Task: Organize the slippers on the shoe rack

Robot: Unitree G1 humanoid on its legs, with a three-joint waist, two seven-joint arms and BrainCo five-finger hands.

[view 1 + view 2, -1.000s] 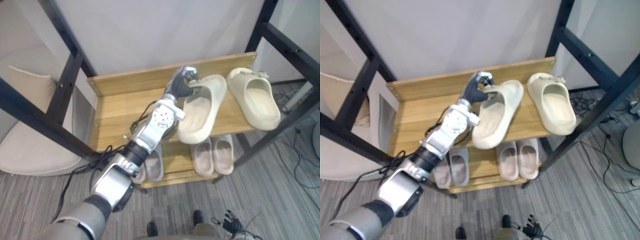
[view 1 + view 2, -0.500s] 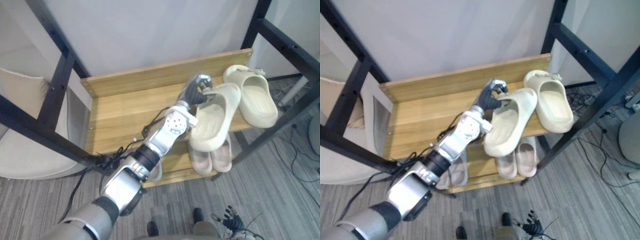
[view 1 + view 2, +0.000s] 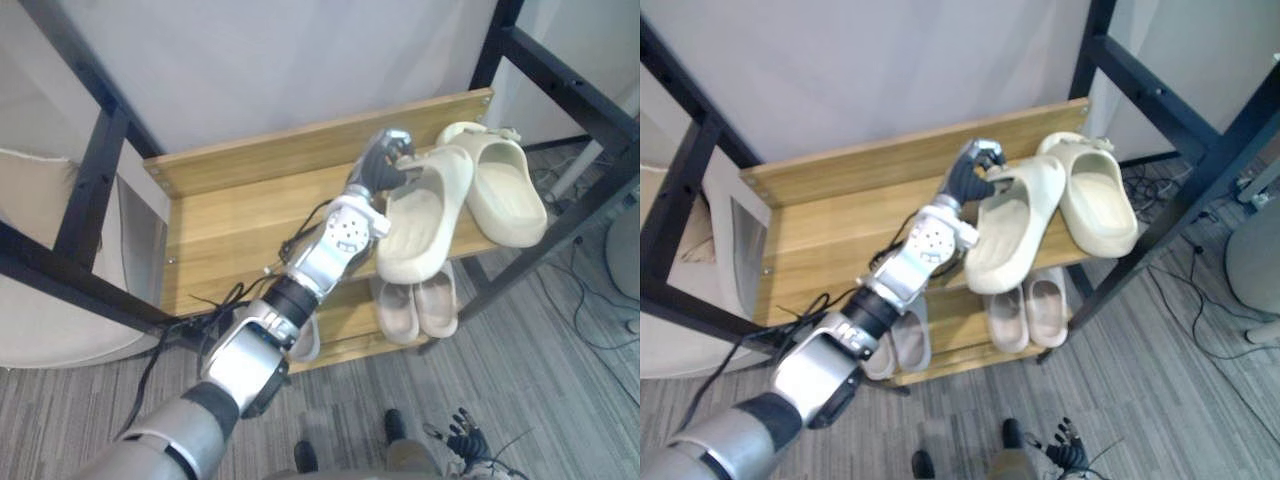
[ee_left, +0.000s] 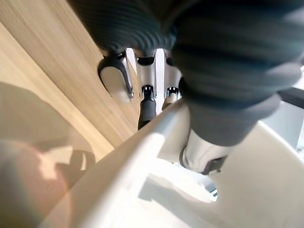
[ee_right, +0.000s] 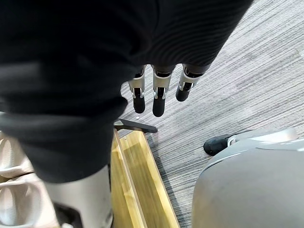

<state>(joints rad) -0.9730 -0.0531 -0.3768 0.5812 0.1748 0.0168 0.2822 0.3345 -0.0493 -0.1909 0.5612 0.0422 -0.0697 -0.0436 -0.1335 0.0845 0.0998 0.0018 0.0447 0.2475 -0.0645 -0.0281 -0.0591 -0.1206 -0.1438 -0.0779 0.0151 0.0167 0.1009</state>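
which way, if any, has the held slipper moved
Yes: the left hand carried the held slipper right along the top shelf, up to the other slipper.

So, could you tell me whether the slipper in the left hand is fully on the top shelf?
Not fully. The left hand grips the cream slipper at its far end; its near end overhangs the top shelf's front edge.

Both my head eyes are looking steeply down on the shoe rack [image 3: 300, 155], sharing its top shelf [image 3: 830, 225]. My left wrist camera is sitting close over that shelf, and my right is facing the floor [image 5: 247, 80] beside the rack.
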